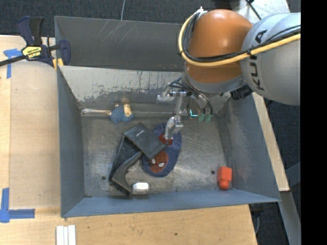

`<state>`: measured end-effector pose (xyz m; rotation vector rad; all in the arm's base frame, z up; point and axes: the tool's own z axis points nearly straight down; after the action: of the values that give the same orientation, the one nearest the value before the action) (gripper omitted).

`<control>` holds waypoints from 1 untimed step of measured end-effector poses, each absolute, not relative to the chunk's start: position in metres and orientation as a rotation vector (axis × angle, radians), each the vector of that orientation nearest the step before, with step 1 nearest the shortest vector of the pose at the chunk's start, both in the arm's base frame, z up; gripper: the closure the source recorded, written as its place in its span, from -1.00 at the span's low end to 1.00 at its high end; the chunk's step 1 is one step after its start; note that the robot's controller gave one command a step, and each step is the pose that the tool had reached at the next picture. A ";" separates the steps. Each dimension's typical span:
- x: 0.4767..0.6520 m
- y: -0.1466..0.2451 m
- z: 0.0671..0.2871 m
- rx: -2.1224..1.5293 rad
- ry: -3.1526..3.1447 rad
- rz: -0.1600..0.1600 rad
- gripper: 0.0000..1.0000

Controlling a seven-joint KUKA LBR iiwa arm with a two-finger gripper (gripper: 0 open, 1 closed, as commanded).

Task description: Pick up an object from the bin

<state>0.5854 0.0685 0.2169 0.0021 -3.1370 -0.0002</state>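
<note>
**Several loose things, and my claw low over the blue cloth**

Several small items lie on the floor of the grey bin (pixel 69 137), and my claw (pixel 172 129) hangs near the middle of it, below my orange wrist cover (pixel 217 37). Its tip is at the upper end of a blue cloth (pixel 171 154) with red markings, a soft, elongated piece lying just right of the bin's centre. Whether I touch the cloth I cannot tell, nor whether my claw is released or clenched; nothing shows as gripped in it.

Just left of the cloth, overlapping its edge, is a flat dark grey square pouch (pixel 143 139), tilted on a corner. Below that lies a long black piece (pixel 121 170) that runs down toward the near wall, with a small white block (pixel 140 187) at its lower end. A small brush-like thing with a blue head (pixel 121 113) rests by the far wall, to my claw's left. An orange block (pixel 225 177) stands well apart in the near right corner.
</note>
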 end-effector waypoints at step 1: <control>0.591 0.033 0.077 0.985 -2.986 -0.006 -1.00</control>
<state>0.5909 0.0332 0.0772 0.9853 -2.9861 -0.0058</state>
